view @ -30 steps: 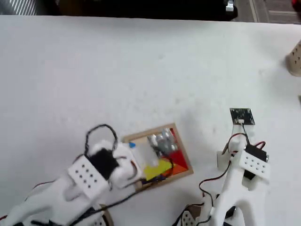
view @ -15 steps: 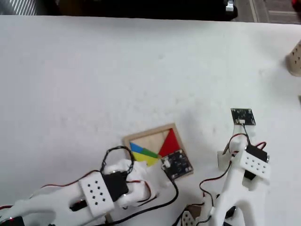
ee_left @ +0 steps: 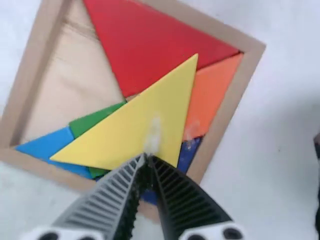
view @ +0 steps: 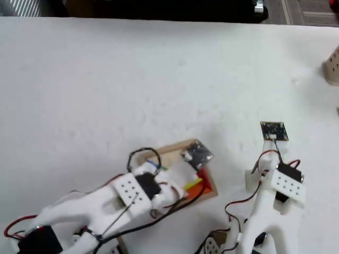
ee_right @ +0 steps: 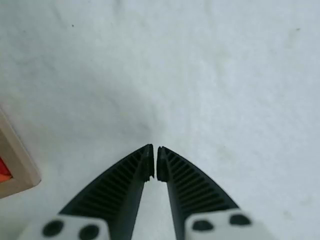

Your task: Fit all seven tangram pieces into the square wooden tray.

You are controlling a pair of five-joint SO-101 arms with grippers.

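- Wooden tray (view: pixel 170 148) sits near the front edge of the white bench (view: pixel 159 79) in the high view. The left arm (view: pixel 106 203) lies across the tray from the front left corner. Slivers of a red piece (view: pixel 205 180) and a yellow piece (view: pixel 190 184) show beside the arm. The right arm (view: pixel 275 206) stands apart from the tray at the front right, over bare bench.
- The left wrist view looks down into the tray (ee_left: pixel 30 75). A big red triangle (ee_left: pixel 150 50) fills one corner and an orange piece (ee_left: pixel 212 95) lies against the rim beside it. The yellow triangle (ee_left: pixel 140 130) lies slanted over its neighbours: a green piece (ee_left: pixel 92 122), a light blue piece (ee_left: pixel 42 145) and a dark blue piece (ee_left: pixel 187 155). A patch of bare wood floor (ee_left: pixel 75 90) is open next to the red triangle. The left jaws are pressed together, tips over the yellow triangle near its lower edge; whether they touch it cannot be told.
- The right wrist view has the right jaws closed together with nothing between them, over bare bench (ee_right: pixel 200 60). A corner of the tray (ee_right: pixel 20 170) shows to one side.
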